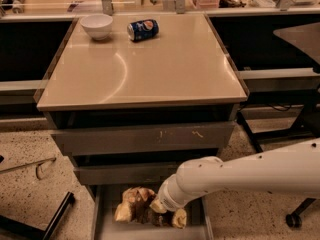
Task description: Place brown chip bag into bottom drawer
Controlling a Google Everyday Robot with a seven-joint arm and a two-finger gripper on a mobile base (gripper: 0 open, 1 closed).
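Looking down on a beige countertop (150, 69), which fills the frame from centre up to 12 o'clock. It sits on a grey drawer cabinet.

White robot arm (250, 171) comes in from 3–4 o'clock and runs down-left toward 6 o'clock, passing in front of the cabinet's lower right corner.

Upper drawer front (142, 139) is grey and closed, with a few light scuffs right of centre. Middle drawer front (120, 174) sits below it, also closed; its right end is hidden behind the arm.

Bottom drawer (96, 216) is pulled out at 6 o'clock. It's a shallow grey tray, with the left rail and a strip of flat floor visible along the frame edge.

Brown chip bag (131, 205) is inside the bottom drawer, crumpled and lying across the tray roughly left to right. Pale yellow ends show at its 8 o'clock and 4 o'clock corners, dark brown in the middle. Whether it's resting on the floor or just above it, can't tell.

Gripper (159, 209) is down in the drawer at the bag's right half, touching it. The wrist blocks the view, so can't tell if it's clamped on the bag or released.

White bowl (97, 25) is upright on the countertop at 11 o'clock.

Blue soda can (143, 29) lies on its side just at 3 o'clock of the bowl, not touching it.
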